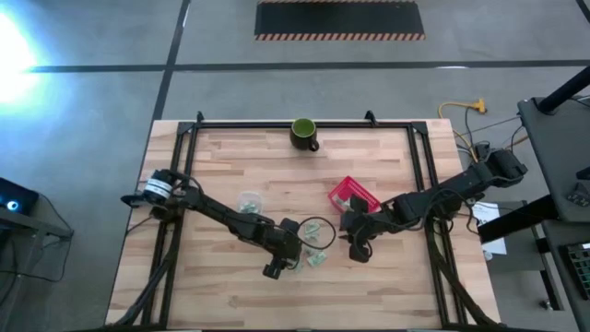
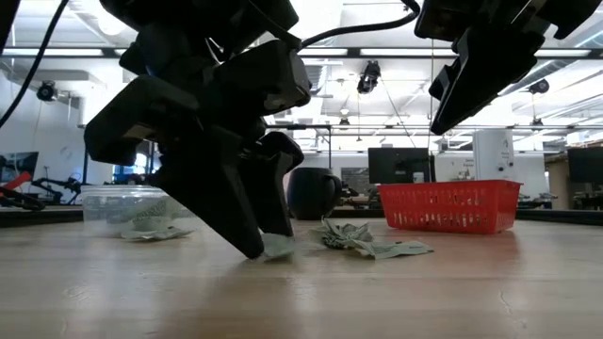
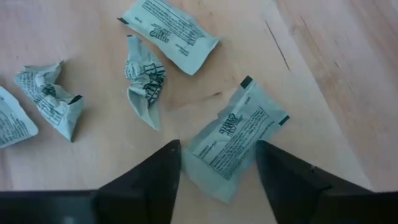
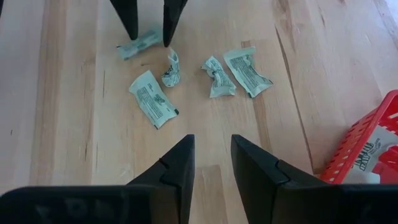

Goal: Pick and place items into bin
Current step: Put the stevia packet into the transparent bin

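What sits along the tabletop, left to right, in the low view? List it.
Clear tub → left gripper → dark mug → crumpled packets → red basket.

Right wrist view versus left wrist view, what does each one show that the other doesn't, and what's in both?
Only the right wrist view shows the red basket, the right gripper open above bare wood, and the left gripper from outside.

Only the left wrist view shows the print on the packet between the left fingers.

Both show that packet and the other loose packets.
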`<action>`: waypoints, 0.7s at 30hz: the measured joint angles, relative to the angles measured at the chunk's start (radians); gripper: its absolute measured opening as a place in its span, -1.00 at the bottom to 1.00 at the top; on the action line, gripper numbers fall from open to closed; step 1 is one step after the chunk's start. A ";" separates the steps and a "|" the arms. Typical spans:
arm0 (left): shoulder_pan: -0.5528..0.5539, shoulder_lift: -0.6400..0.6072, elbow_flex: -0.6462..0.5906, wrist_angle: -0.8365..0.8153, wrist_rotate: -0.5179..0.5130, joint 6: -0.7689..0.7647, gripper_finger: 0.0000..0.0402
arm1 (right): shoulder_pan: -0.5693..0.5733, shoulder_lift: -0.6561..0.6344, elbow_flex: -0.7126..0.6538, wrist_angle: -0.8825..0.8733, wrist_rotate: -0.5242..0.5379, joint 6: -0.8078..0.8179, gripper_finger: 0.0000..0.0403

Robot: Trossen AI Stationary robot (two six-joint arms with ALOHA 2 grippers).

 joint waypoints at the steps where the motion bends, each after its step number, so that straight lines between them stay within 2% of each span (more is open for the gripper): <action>1: 0.000 0.000 0.000 0.000 -0.002 0.000 -0.11 | 0.000 0.000 0.000 0.000 0.000 0.000 -0.52; 10: 0.000 -0.005 0.001 -0.004 0.002 -0.003 -0.58 | 0.000 0.000 -0.002 0.000 0.002 0.000 -0.52; 21: 0.000 -0.066 0.006 -0.070 -0.026 -0.028 -0.80 | 0.000 0.000 -0.003 0.000 0.003 -0.001 -0.59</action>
